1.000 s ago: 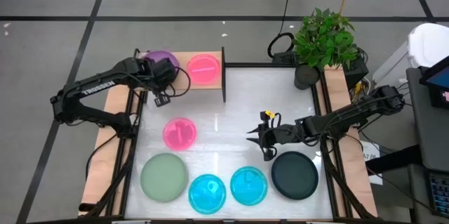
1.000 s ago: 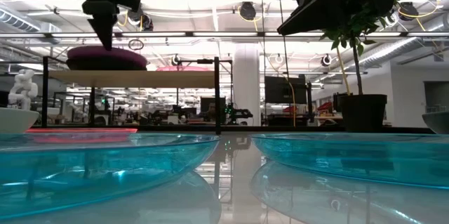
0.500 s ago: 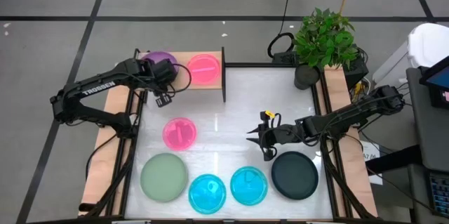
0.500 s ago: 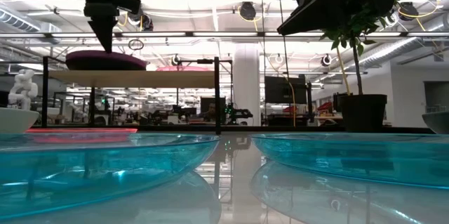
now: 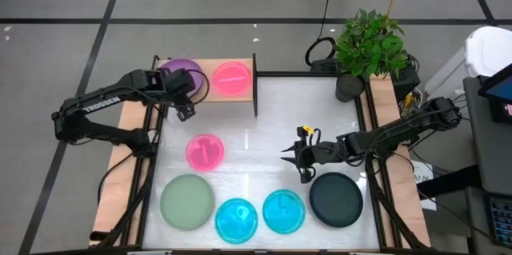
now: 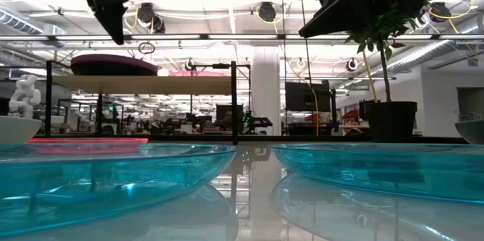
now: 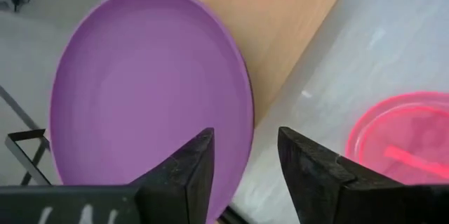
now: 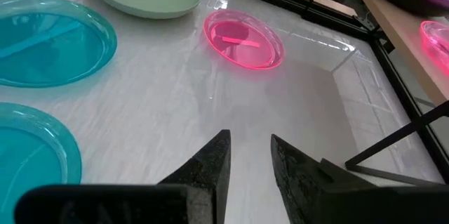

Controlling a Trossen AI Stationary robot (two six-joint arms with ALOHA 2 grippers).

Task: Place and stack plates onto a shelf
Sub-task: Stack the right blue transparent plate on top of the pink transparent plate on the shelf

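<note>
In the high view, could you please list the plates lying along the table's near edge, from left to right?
Sage-green round plate → first translucent cyan plate → second translucent cyan plate → black round plate.

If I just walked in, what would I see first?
Probably the bright plates: two cyan plates at the near edge of the white table, a pink plate in the middle, and a sage-green plate beside the cyan ones. On the wooden shelf at the far left sit a purple plate and another pink plate. The left gripper, fingers open, hangs just off the purple one.
</note>
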